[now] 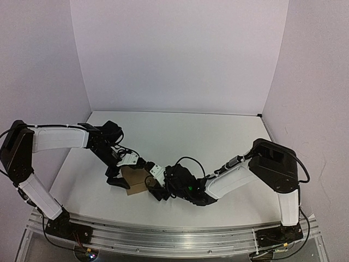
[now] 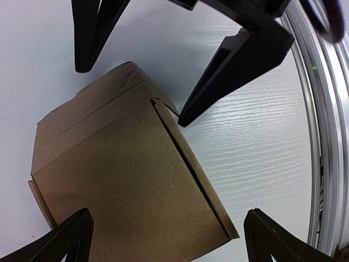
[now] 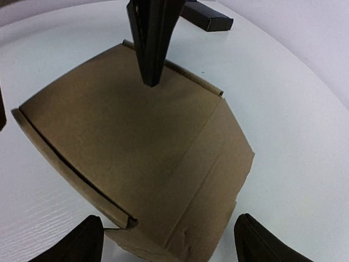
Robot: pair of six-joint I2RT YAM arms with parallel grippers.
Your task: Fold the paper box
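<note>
Hovering with left jaws and right jaws both spread apart, clamping nothing, either side of the paper box point(image 1: 134, 180) sitting near the middle of the table's point(image 1: 218, 136) near edge, looking mostly folded into a squarish shape, one side flap seemingly needing tucking.

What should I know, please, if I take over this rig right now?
Left gripper: open, over the box, not holding it.
Right gripper: open, at the box too, no grip.
Box: on the table, between both grippers.
Done: it looks folded into box shape.
To do: one flap edge seems to gape; probably press it shut, then withdraw.
</note>
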